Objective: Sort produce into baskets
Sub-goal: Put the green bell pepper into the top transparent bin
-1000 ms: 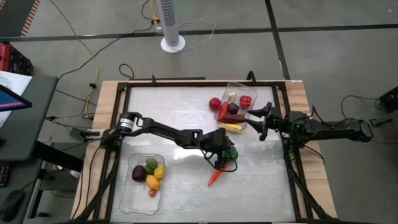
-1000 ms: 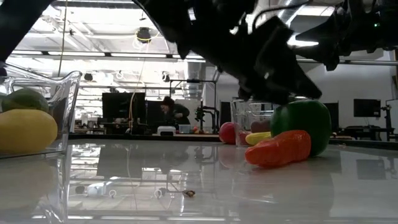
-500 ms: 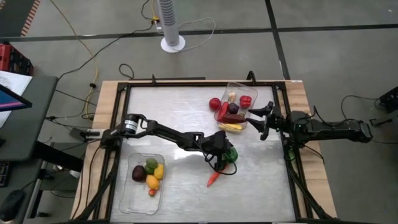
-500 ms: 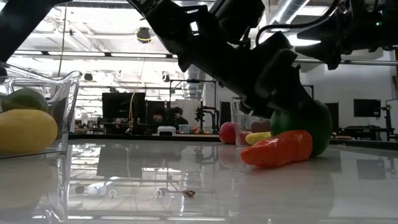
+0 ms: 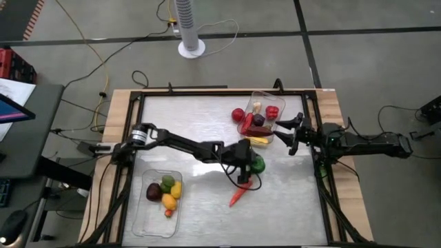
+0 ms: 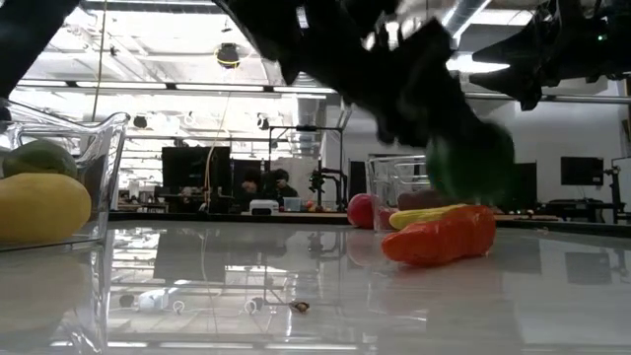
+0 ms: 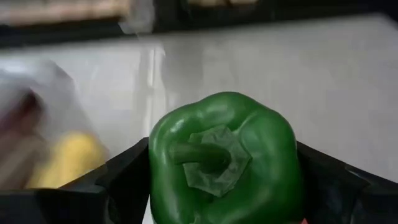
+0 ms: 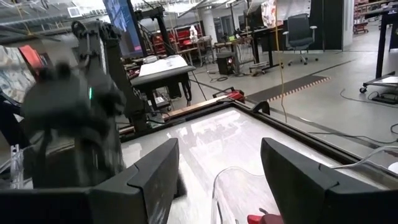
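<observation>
**Green pepper lifted clear of the table**

From above, the left gripper [image 5: 249,167] reaches to mid-table, its fingers clamped on a glossy green pepper [image 5: 257,164]; an orange carrot [image 5: 237,197] lies just beside it on the pale, reflective table [image 5: 207,117]. One clear plastic basket [image 5: 138,213] near the left arm's base holds a dark purple piece, a green one and yellow-orange ones. The other basket [image 5: 262,98], at the far right, holds red, purple and yellow produce, with a red piece outside its edge. The right gripper [image 5: 292,133] waits beside it, fingers spread wide and empty.

At table height, the pepper [image 6: 471,163] hangs blurred above the carrot [image 6: 440,238], clear of the surface.

The left wrist camera shows the pepper's [image 7: 225,163] lobed crown and stem between dark fingers [image 7: 121,180].

The right wrist camera shows its parted fingers [image 8: 144,180] over a basket rim [image 8: 225,177].
</observation>
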You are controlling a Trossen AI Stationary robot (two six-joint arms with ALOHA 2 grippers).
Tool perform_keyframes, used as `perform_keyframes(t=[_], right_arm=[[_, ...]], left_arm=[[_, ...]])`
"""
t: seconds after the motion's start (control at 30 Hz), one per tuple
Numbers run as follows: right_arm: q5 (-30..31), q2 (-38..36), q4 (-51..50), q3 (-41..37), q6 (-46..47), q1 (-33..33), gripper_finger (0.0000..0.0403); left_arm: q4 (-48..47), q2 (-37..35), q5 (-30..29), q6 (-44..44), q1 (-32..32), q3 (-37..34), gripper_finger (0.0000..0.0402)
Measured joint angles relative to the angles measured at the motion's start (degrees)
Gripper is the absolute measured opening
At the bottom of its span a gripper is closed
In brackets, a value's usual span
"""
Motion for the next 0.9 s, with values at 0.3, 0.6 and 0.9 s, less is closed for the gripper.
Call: perform_keyframes(t=[0.3, 0.6, 0.9], right_arm=[[0.0, -3.0, -1.4, 0.0, 0.0, 0.0, 0.0256], [0.0, -2.4, -1.6, 0.0, 0.1, 0.0, 0.0256], [0.1, -2.4, -2.2, 0.0, 0.1, 0.0, 0.0256]], left_arm=[[-0.4, -9.4, -6.5, 5.5, 3.8, 0.1, 0.0312], [0.9, -7.0, -2.0, -2.2, 12.2, 0.1, 0.0345], [-1.8, -9.9, -3.1, -1.5, 14.6, 0.0, 0.0388]])
